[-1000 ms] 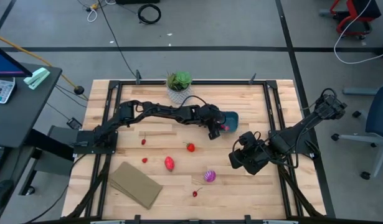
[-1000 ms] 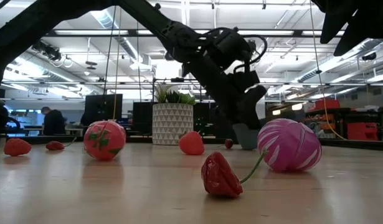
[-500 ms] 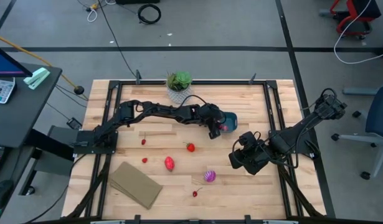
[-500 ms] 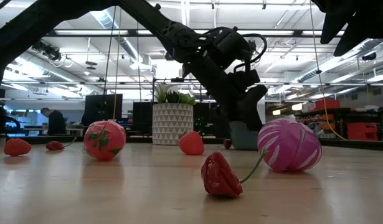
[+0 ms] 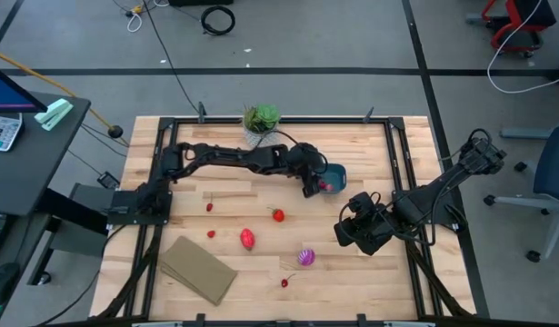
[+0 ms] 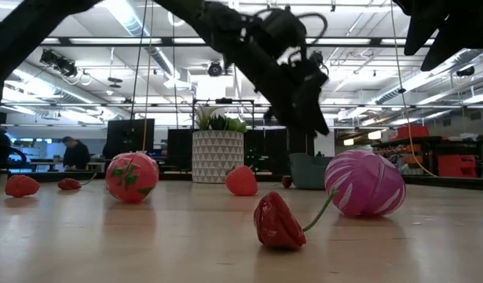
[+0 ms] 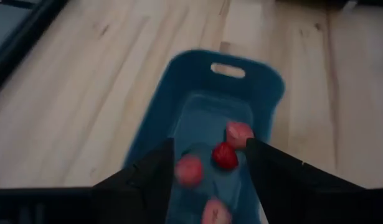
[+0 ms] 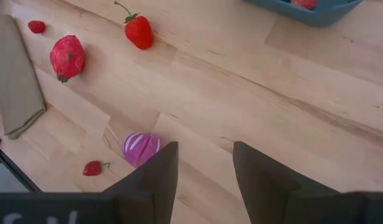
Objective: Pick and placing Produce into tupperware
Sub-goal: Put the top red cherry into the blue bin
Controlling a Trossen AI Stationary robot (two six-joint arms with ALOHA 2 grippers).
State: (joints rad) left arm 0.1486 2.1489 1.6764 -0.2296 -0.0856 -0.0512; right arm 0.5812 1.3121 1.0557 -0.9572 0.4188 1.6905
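**Left gripper open over the tub, produce inside**

The table [image 5: 370,136] carries the teal tupperware [image 7: 203,118], directly beneath the left gripper [image 7: 207,165], whose fingers [image 7: 147,180] are spread apart with nothing between them. Four small red produce pieces [image 7: 225,155] lie in the tub, showing between the fingertips. The right gripper [image 8: 203,168] hangs parted and empty; ahead of its fingers sit the purple-striped fruit [image 8: 140,148], a red fruit [image 8: 66,56], a strawberry [image 8: 139,32], and a small cherry [image 8: 93,167].
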